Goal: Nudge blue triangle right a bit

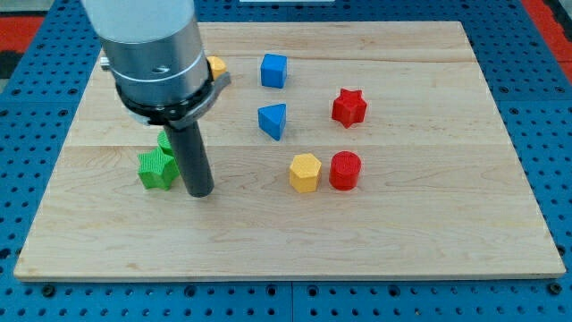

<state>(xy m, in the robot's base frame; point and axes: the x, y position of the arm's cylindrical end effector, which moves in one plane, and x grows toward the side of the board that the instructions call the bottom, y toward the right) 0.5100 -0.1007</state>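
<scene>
Blue plastic, wedge-shaped and small: that is your blue triangle block (273, 120), and it lies up and to the view's right of my tip (200, 192), well apart from it, with bare wood in between. You have no fingers on this rig to open or close, only a straight dark rod, so nothing is gripped; the rod's lower end rests on the pale wooden counter (420, 224) just beside the green star-shaped block (156, 169), on that block's right. A second green block (165, 141) peeks out behind the rod, shape mostly hidden.

What the coming move turns on is this: the triangle sits on the right of the tip, and the push must also go right, so you are already on the correct side of it. You are, though, lower in the view than the block. As I judge it, you need to bring the tip up level with the triangle's left face before driving right, or a slanted contact could spin it or send it upward.

Look at the triangle itself: one pointed corner faces down toward the view's bottom, a flat lit face turns toward the view's left, and it stands alone, touching nothing. Beyond it from the tip, further right, stands the red star-shaped block (349, 106); up from it is the blue cube (273, 70); down and right of it are the yellow hexagonal block (305, 173) and the red cylinder (345, 170), side by side. A short nudge should stay clear of all of them.
</scene>
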